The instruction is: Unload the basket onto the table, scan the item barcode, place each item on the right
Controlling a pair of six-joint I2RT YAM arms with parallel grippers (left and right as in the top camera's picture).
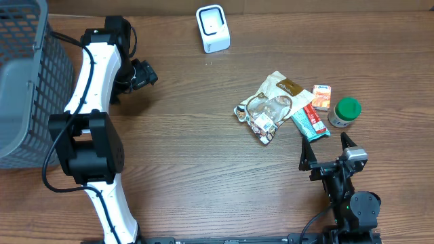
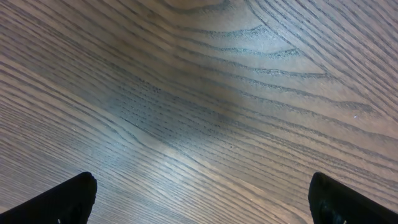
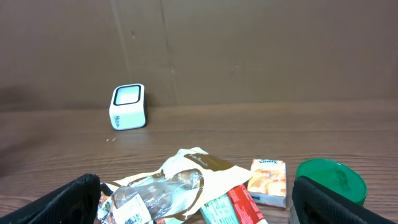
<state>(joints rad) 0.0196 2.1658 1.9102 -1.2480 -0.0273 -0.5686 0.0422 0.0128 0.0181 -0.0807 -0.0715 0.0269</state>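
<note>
The snack bag (image 1: 271, 105) lies flat on the wooden table (image 1: 203, 169), right of centre, and nothing has hold of it. It's the biggest of a little cluster: a teal-and-red wrapped bar (image 1: 310, 120) touches its right edge, a small tissue pack (image 1: 321, 97) sits just beyond, and a green-lidded jar (image 1: 346, 111) stands upright at the far right. The white scanner (image 1: 213, 28) stands well apart from them at the far edge of the table, its window turned toward the right wrist camera. Down at the near edge, the right gripper (image 1: 327, 150) points at the cluster, jaws spread wide and gripping nothing; its wrist view looks over the bag, bar, pack and jar toward the scanner. Over on the left, the left gripper (image 1: 142, 73) hangs above bare wood near the grey mesh basket (image 1: 24, 81), fingers wide apart too, nothing between them.
</note>
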